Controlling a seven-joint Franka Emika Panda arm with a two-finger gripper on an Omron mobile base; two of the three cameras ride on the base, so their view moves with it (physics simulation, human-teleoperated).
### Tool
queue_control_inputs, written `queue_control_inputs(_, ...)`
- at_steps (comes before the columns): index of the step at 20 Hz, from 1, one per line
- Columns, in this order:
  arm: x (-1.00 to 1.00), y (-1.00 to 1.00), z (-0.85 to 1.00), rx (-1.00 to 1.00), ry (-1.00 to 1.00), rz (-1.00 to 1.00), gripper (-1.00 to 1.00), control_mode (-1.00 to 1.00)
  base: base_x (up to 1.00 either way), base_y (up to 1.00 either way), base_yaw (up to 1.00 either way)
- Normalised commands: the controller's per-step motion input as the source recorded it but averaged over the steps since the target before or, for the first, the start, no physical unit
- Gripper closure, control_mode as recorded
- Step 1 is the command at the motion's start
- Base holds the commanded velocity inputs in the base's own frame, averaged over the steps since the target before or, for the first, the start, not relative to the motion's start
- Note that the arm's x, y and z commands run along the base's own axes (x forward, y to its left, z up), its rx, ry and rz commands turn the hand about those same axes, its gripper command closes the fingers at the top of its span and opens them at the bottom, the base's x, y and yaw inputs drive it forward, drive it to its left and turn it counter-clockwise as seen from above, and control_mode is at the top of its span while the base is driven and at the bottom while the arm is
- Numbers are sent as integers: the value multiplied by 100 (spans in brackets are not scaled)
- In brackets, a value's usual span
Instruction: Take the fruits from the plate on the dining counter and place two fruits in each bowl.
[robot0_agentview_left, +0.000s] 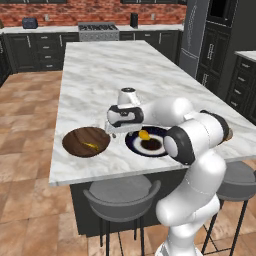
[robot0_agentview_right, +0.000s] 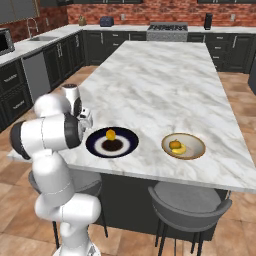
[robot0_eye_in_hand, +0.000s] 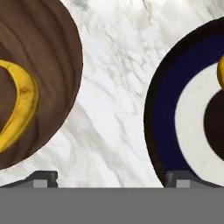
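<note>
On the white marble dining counter (robot0_agentview_left: 110, 75) a dark brown wooden bowl (robot0_agentview_left: 80, 137) holds one curved yellow banana (robot0_agentview_left: 90, 146). To its right lies the navy plate (robot0_agentview_left: 135, 145) with a yellow-orange oval fruit (robot0_agentview_left: 144, 134) on it. My gripper (robot0_agentview_left: 111, 131) hangs low over the bare marble between that bowl and the plate, open, with nothing between its fingers. The hand view has the bowl (robot0_eye_in_hand: 48, 48) and banana (robot0_eye_in_hand: 24, 103) at left, the plate (robot0_eye_in_hand: 162, 109) at right, and the gripper (robot0_eye_in_hand: 111, 179). The tan bowl (robot0_agentview_right: 195, 142) holds a banana (robot0_agentview_right: 179, 150) and a round fruit (robot0_agentview_right: 174, 144).
Two grey bar stools (robot0_agentview_left: 120, 197) (robot0_agentview_right: 187, 202) stand under the counter's front edge. Dark cabinets, a stove (robot0_agentview_left: 98, 31) and a brick wall line the back. A tall dark fridge (robot0_agentview_left: 197, 35) stands at the right. The far half of the counter is bare marble.
</note>
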Motion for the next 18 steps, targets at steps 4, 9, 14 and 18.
queue_control_inputs(4,0,-100,0,0,0,0,-100,-100,0,0,0)
queue_control_inputs(9,8,-98,4,4,0,2,-100,-100,0,0,0)
queue_control_inputs(14,31,-58,2,4,0,7,-100,-100,0,0,0)
queue_control_inputs(18,47,-12,-8,0,0,5,-100,-100,0,0,0)
